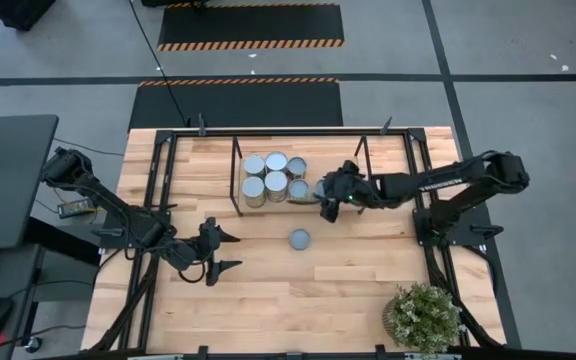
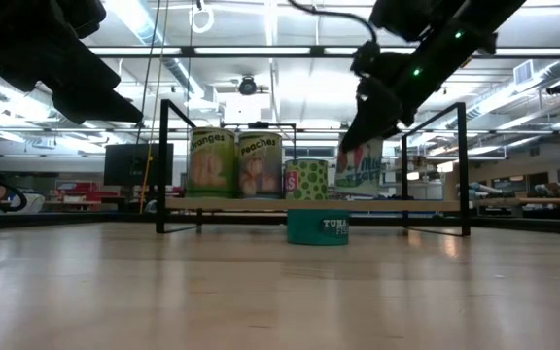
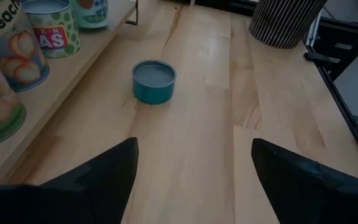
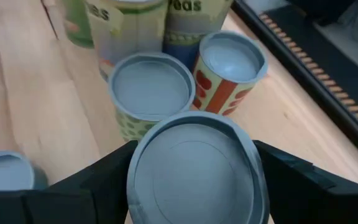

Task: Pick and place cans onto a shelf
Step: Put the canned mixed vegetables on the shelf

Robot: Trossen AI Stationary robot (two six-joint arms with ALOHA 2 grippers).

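- Saw the right gripper [image 1: 328,204] clamped on one can [image 4: 194,177], gripped by its sides, long axis upright, round top facing the wrist camera.
- Placed that held can dead between the fingers; found the six cans on the shelf [image 1: 275,178] just ahead of the fingertips, nearest of them almost touching the held can's rim.
- Judged the coming move to turn on that narrow gap: straight down onto the shelf [image 2: 426,205], no drift forward into the neighbours.
- Could not tell from the right wrist view whether the can's base had met the board; in the low view it looked at or just above it.
- Found the left gripper [image 3: 191,180] released, jaws wide, holding nothing, low over the table [image 1: 368,280].
- Spotted the teal can [image 3: 154,81] straight ahead of the left gripper, upright on the table, off the shelf.
- Read from the high view alone that this loose can lay nearer the busy right gripper.
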